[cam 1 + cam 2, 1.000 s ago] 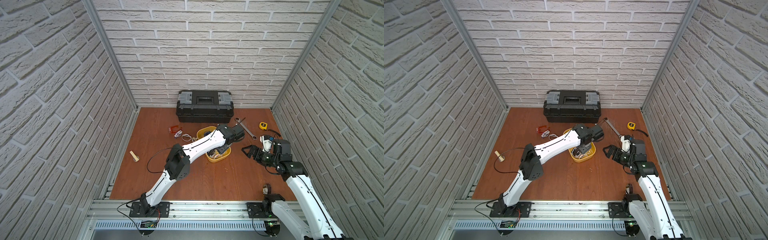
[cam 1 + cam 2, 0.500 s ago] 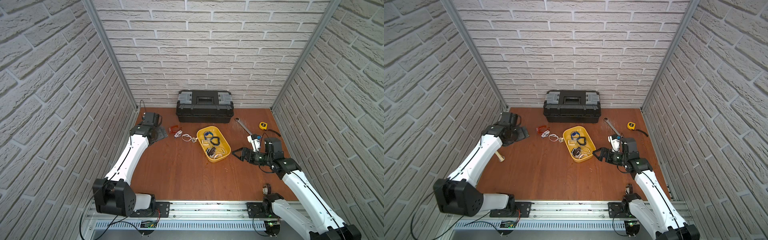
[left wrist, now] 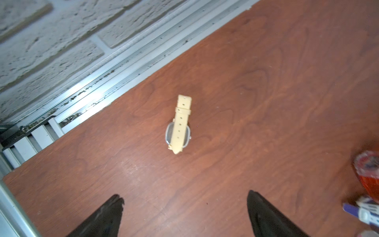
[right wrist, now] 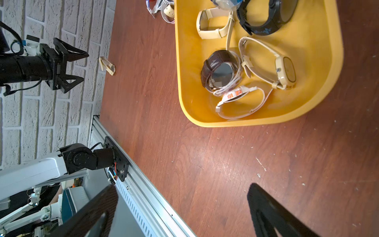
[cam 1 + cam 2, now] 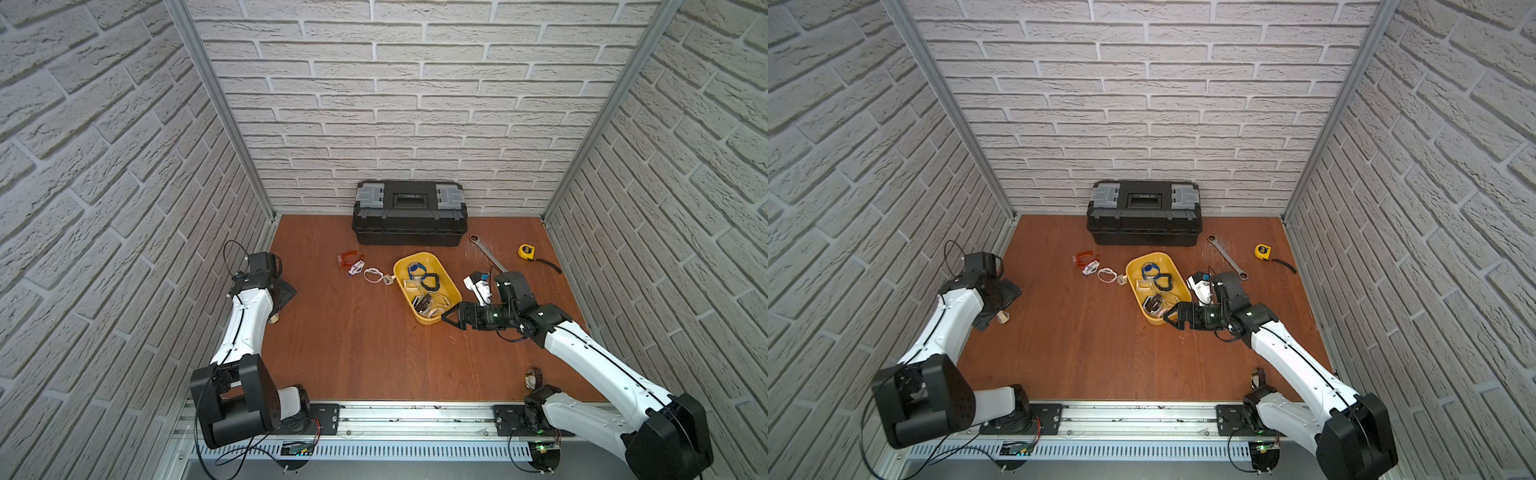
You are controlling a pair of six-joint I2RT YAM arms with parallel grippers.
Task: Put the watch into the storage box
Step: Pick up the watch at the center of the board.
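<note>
The cream watch (image 3: 178, 125) is seen lying on the counter (image 3: 266, 102) at 9 o'clock, near the wall rail. It is well apart from the yellow storage box (image 5: 430, 321), where several watches are already kept. The left claw (image 3: 184, 195) is spread wide and empty, poised just short of it. The right claw (image 4: 182, 185) is likewise released, beside the box at its 5 o'clock. A light piece is judged here: a soft strap folded over a hard, slippery case. It is best taken across the case edges. No brand or writing can be read.
</note>
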